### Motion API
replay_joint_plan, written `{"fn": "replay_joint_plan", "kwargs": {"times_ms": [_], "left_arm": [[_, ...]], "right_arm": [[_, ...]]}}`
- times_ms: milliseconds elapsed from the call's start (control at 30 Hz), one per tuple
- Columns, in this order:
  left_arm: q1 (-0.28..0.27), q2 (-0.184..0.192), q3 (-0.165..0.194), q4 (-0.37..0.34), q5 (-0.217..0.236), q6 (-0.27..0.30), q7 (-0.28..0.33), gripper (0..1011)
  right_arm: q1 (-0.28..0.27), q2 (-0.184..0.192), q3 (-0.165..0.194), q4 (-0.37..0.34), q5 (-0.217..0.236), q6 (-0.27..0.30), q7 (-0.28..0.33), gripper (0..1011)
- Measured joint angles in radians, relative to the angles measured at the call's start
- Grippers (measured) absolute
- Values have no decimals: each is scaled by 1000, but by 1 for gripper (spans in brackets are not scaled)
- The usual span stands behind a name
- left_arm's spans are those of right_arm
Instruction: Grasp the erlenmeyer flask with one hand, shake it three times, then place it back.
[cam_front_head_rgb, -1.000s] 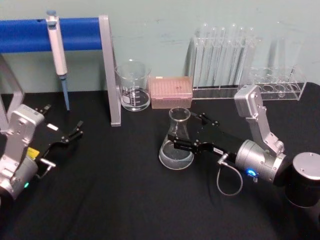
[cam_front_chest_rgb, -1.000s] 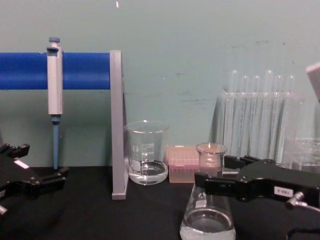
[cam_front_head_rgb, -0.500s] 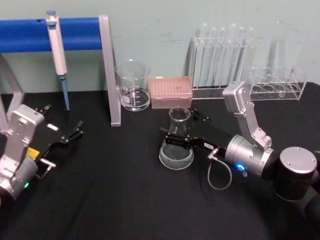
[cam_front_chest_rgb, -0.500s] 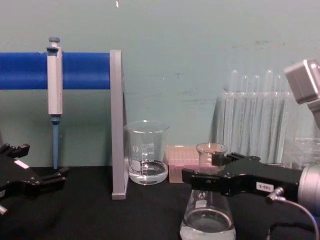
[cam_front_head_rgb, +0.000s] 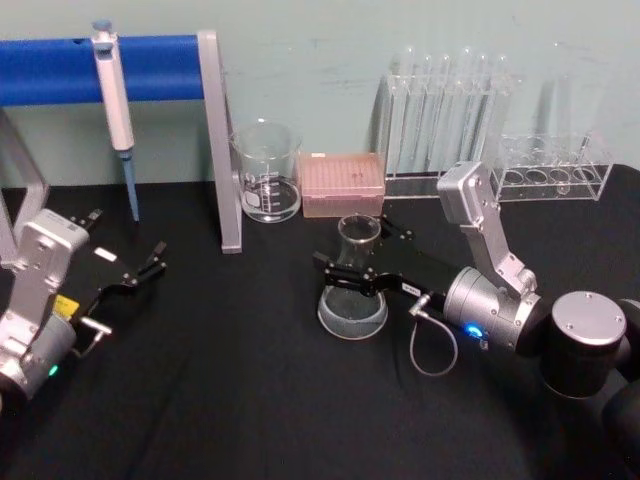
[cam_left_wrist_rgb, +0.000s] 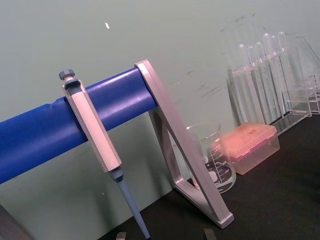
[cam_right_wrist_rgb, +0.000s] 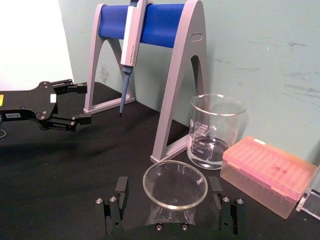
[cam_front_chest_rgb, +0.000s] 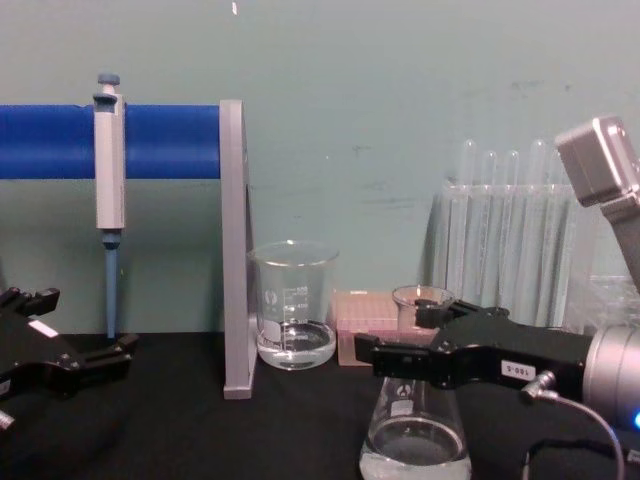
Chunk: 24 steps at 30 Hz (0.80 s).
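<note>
Bench: black cloth (cam_front_head_rgb: 250, 400) before a teal wall.
Flask: clear glass conical erlenmeyer flask (cam_front_head_rgb: 352, 300) stands upright on the cloth, mid-bench.
Right gripper: black two-fingered right gripper (cam_right_wrist_rgb: 169, 200) straddles the flask neck with its fingers spread, apparently not yet touching the glass.
Left gripper: black left gripper (cam_right_wrist_rgb: 77, 104) is parked at far left, fingers apart.
Progress: reach done. Grip, lift, three shakes and set-down remain.

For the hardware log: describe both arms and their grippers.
Right gripper: flat black jaws, white number label, silver cylindrical wrist, looping grey cable, blue light, black rounded joint behind. Left gripper: black jaws, white label, silver wrist with yellow sticker and green light.
</note>
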Motion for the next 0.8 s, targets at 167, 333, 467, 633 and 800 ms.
{"fn": "replay_joint_plan", "kwargs": {"times_ms": [167, 333, 467, 633, 800], "left_arm": [[0, 0, 0, 0, 0, 0, 0, 1001], [0, 0, 0, 0, 0, 0, 0, 1001], [0, 0, 0, 0, 0, 0, 0, 1001], [0, 0, 0, 0, 0, 0, 0, 1001], [0, 0, 0, 0, 0, 0, 0, 1001]], "right_arm": [[0, 0, 0, 0, 1, 1, 0, 1000], [0, 1, 1, 0, 3, 2, -1, 934], [0, 1, 1, 0, 4, 3, -1, 836], [0, 2, 1, -1, 5, 4, -1, 684], [-1, 2, 2, -1, 6, 5, -1, 521]]}}
